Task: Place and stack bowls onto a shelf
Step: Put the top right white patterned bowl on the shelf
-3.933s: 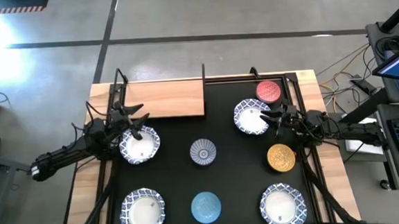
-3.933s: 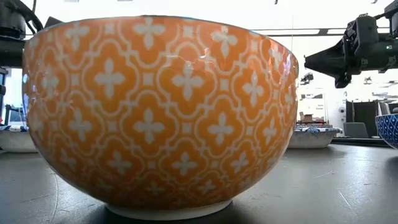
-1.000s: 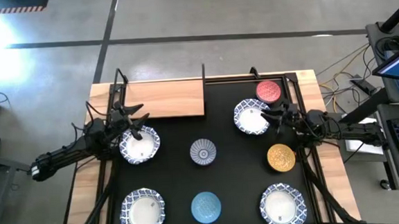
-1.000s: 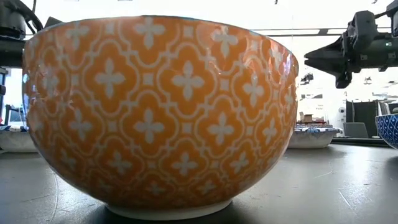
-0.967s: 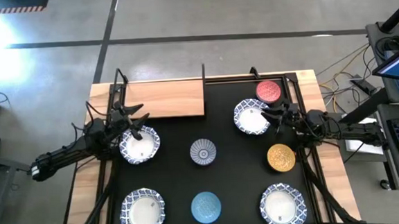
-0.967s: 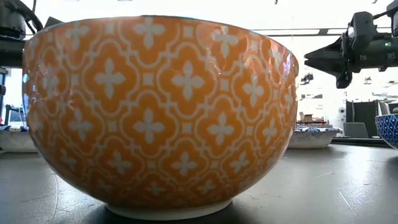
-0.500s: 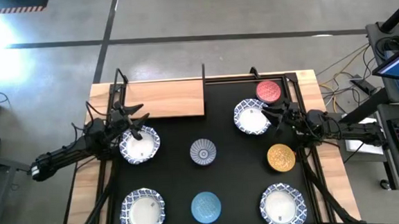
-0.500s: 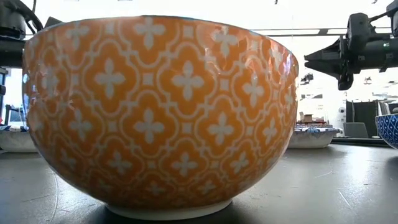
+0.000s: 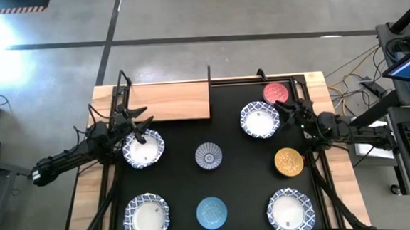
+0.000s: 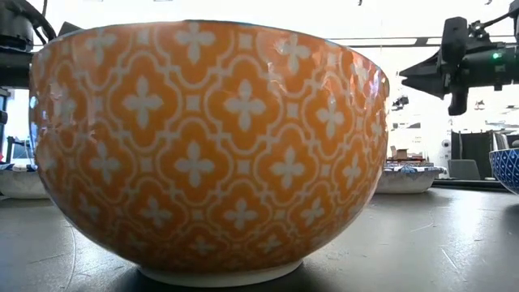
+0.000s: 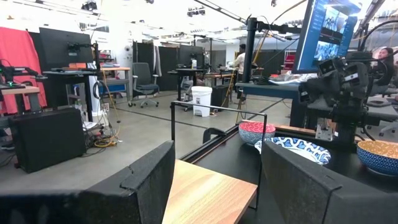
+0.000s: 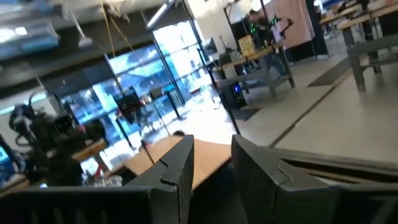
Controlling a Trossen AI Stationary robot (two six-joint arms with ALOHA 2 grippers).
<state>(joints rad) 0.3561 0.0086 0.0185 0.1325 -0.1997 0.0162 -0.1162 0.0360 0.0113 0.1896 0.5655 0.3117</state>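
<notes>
The shelf [image 9: 168, 101], a light-wood board with thin black posts, lies at the far left of the black mat. Bowls rest upright on the mat: white blue-rimmed ones [image 9: 143, 148] [image 9: 260, 119] [image 9: 147, 215], red [image 9: 276, 93], yellow [image 9: 288, 162], blue-grey radial [image 9: 208, 156] and light-blue [image 9: 211, 211]. My left gripper [image 9: 146, 128] hovers open over the far-left white bowl. My right gripper [image 9: 282, 109] hovers between the red bowl and the far-right white bowl, fingers a little apart with nothing between them [image 12: 211, 165]. The left wrist view shows the shelf board [image 11: 211, 196] just ahead.
Another white blue-rimmed bowl [image 9: 291, 211] sits at the near right. In the low view an orange-patterned bowl wall [image 10: 211, 146] fills most of the picture, with my right gripper [image 10: 405, 77] high behind it. Black frame rails run along both sides of the table [image 9: 320, 158].
My right gripper has turned at the wrist without leaving its place: its fingers have swung toward the table's far edge, nearer the red bowl, and it has rolled somewhat. No bowl has moved.
</notes>
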